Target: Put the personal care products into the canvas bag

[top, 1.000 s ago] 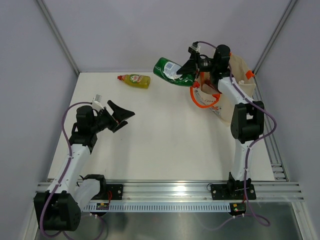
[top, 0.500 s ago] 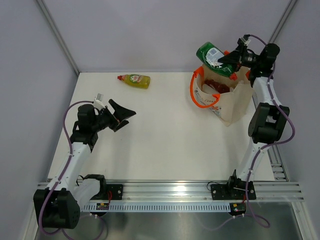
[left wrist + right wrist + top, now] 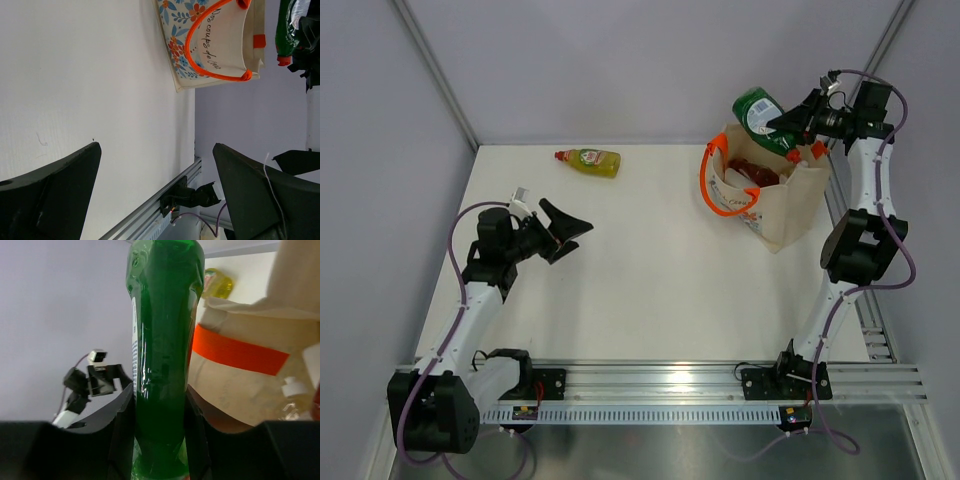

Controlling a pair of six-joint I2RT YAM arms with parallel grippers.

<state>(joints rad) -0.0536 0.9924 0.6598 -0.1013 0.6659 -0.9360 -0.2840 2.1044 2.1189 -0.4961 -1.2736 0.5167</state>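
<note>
- the green squeeze bottle [image 3: 755, 108] hangs above the mouth of the canvas bag [image 3: 790, 210]. the right gripper [image 3: 786, 124] holds it, and in the wrist view its jaws press snugly against both sides of the bottle.
- the bottle looks like smooth, glossy plastic, probably slippery and likely to give a little when squeezed. a hold across the broad body seems safer than one at the tapered cap end.
- the bag is soft cloth with a sagging rim, and its orange handle [image 3: 712, 190] droops over the left side. a red bottle [image 3: 752, 168] lies inside, so the free room is probably towards the right of the opening.
- the bag stands at the far right corner of the white table [image 3: 650, 280], near the wall, so there is little room to swing on that side.
- the left gripper [image 3: 560, 228] is spread wide and holds nothing. it is well apart from the yellow bottle [image 3: 592, 160], which lies on its side near the back edge.
</note>
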